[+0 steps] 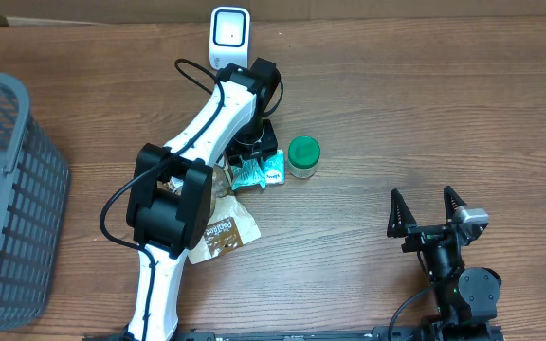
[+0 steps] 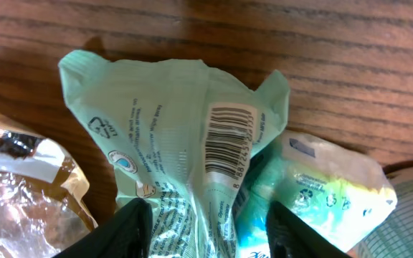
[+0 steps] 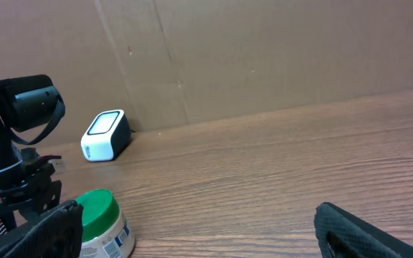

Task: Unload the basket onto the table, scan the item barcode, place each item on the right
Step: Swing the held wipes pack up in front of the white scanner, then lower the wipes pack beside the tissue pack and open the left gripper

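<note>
Lying directly beneath the left gripper (image 2: 208,215), the mint-green pouch (image 2: 163,136) is showing its barcode (image 2: 228,140) upward, its long axis running out between the parted fingers. The scanner (image 1: 229,36) is sitting just beyond. The right gripper (image 1: 426,210), spread wide, is hanging well apart.

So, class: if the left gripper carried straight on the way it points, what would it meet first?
The left gripper would most likely meet the mint-green packet, barcode facing it, right between its fingers; the table seems just behind.

Overhead looks straight down on the brown wooden table (image 1: 396,95). Left wrist sits close above it. Right wrist looks low across it, sharing the white boxy scanner (image 3: 105,136) with overhead.
</note>
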Controlling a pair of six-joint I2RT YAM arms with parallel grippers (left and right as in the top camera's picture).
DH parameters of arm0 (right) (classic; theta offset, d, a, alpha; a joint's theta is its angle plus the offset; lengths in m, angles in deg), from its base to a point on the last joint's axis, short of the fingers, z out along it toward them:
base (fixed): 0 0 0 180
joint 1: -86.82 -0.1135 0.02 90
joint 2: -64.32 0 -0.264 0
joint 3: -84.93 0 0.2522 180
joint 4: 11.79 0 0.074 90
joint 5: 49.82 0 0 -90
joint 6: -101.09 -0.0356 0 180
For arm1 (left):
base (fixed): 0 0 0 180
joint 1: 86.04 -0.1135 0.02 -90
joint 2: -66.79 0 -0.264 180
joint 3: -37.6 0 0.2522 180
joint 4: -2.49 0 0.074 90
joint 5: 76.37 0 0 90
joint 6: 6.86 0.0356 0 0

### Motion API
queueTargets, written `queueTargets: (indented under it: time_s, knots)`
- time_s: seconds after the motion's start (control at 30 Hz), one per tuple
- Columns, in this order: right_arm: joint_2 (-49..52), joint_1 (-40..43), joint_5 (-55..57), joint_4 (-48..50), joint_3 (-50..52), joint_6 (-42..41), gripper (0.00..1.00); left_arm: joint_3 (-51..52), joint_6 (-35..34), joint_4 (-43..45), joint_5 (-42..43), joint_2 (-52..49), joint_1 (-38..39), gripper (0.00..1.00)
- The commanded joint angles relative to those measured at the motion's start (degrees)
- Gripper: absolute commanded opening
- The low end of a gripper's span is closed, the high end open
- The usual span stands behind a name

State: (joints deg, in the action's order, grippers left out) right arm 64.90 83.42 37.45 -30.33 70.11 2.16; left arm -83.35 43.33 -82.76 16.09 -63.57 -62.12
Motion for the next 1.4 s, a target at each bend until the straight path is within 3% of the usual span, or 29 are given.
queueTargets:
  time_s: [0.0, 0.33, 0.37, 0.5, 0.53, 0.93, 1.2, 1.37]
  knots:
    - [-0.42, 0.11, 0.22, 0.17, 0.59, 0.44, 1.0, -1.64, 5.38, -0.74, 0.55, -0.2, -0.2, 0.5]
    - [-0.42, 0.11, 0.24, 0.17, 0.59, 0.44, 1.0, -15.61, 8.2, -12.33, -0.66, -0.02, -1.22, 0.47]
    - [-0.42, 0.11, 0.24, 0.17, 0.59, 0.44, 1.0, -15.61, 8.39, -12.92, -1.01, -0.02, -1.11, 0.43]
    - [-0.42, 0.11, 0.24, 0.17, 0.59, 0.44, 1.0, -13.22, 8.57, -13.68, -3.26, -0.02, -0.74, 0.06]
    - [-0.42, 0.11, 0.24, 0.17, 0.59, 0.44, 1.0, -12.28, 8.57, -13.16, -3.5, -0.04, -0.72, 0.04]
    - [-0.42, 0.11, 0.24, 0.17, 0.59, 0.44, 1.0, 4.74, 14.08, 5.2, -0.7, -0.13, -0.55, 0.04]
    - [-0.42, 0.11, 0.24, 0.17, 0.59, 0.44, 1.0, 6.36, 17.64, 5.35, -0.46, -0.09, -0.66, 0.04]
    - [-0.42, 0.11, 0.24, 0.17, 0.59, 0.44, 1.0, -0.74, 18.01, 0.9, 1.01, -0.04, -1.6, 0.04]
